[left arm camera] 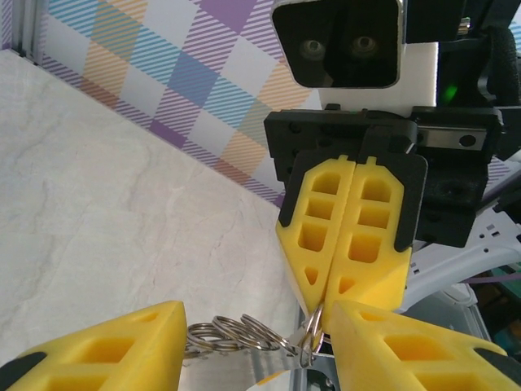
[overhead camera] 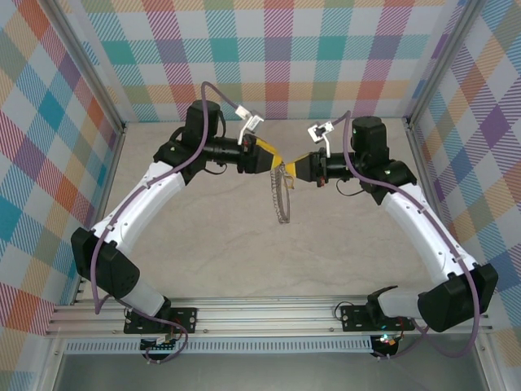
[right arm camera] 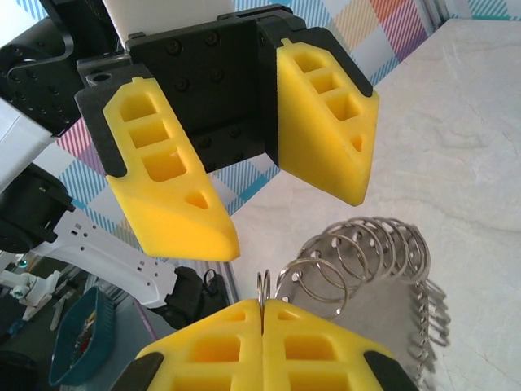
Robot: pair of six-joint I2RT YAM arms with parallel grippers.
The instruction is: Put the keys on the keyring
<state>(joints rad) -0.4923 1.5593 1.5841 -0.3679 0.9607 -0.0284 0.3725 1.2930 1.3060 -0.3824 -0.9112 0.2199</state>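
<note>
A pale cream desk with faint grey marble veining (overhead camera: 203, 261) is closed in at the back and on both sides by wall panels printed in a multicoloured pastel check (overhead camera: 326, 57); upright silver aluminium posts (overhead camera: 99, 81) stand where the panels meet. A slotted silver aluminium rail (overhead camera: 269, 314) runs along the desk's near edge; in the right wrist view a teal perforated plastic basket (right arm camera: 77, 338) sits low at the left.

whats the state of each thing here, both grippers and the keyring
left gripper: open, jaws well apart, facing the right gripper
right gripper: shut, pinching one small ring of the keyring
keyring: hanging from the right gripper, its small rings bunched together and reaching in between the left gripper's jaws
</note>
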